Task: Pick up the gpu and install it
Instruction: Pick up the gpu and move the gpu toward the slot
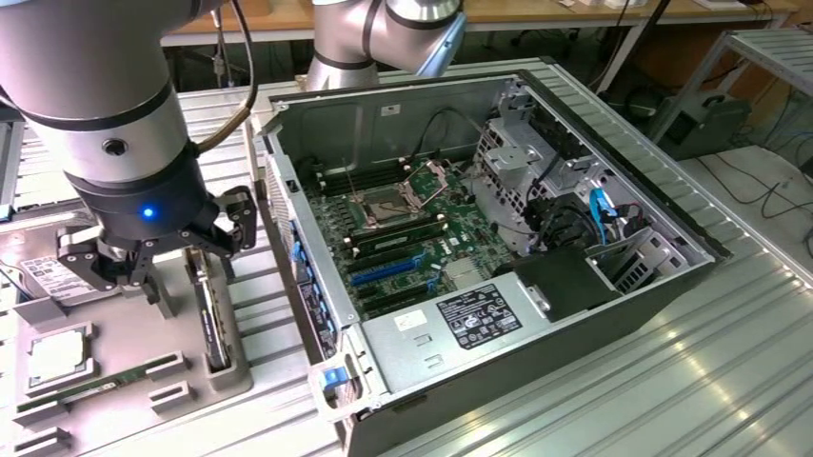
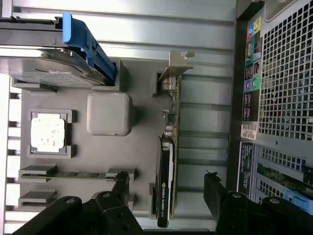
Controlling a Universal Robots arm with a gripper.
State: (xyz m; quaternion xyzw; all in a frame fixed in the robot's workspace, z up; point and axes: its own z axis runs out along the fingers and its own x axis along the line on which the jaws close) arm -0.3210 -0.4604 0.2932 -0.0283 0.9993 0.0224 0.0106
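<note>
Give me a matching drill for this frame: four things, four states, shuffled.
1 gpu
2 gripper
3 processor chip
4 computer case

A side open, motherboard showing
B flat in a square tray pocket
C open, a finger to each side of the card
D standing on edge in a tray slot

Pairs: 1-D, 2-C, 3-B, 4-A

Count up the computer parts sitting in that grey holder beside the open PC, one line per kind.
gpu: 1
hard drive: 1
processor chip: 1
memory stick: 1
Total: 4
</note>
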